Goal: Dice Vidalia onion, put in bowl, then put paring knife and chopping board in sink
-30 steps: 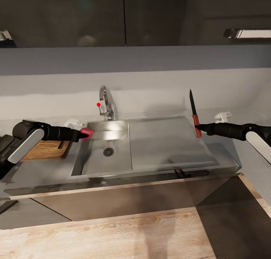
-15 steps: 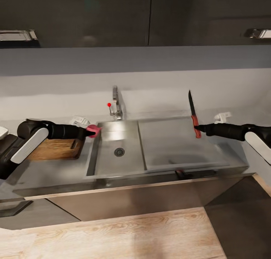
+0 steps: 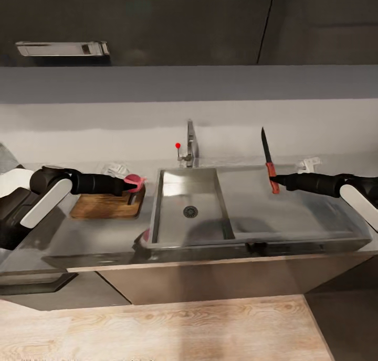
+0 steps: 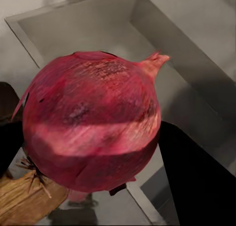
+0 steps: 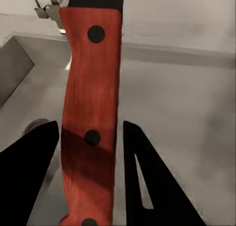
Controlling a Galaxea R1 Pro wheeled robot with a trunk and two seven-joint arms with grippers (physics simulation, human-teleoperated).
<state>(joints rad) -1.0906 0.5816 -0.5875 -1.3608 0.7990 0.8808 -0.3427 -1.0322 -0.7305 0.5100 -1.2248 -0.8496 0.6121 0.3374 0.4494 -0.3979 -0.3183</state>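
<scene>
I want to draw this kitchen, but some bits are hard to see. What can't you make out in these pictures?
- Head view: the left end effector and the left arm cover part of the chopping board.
- Left wrist view: the onion hides much of the sink and most of the board.
- Right wrist view: the paring knife blade is cut off by the picture's edge.
- Head view: the white objects by the wall are too small to name.

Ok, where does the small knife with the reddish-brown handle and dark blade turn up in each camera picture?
Head view: the small knife with the reddish-brown handle stands upright, blade up, in the right gripper above the drainboard.
Right wrist view: its riveted handle runs between the dark fingers.
Left wrist view: not in it; the left gripper holds a red onion.
Shared landmark: the rectangular steel sink.
</scene>
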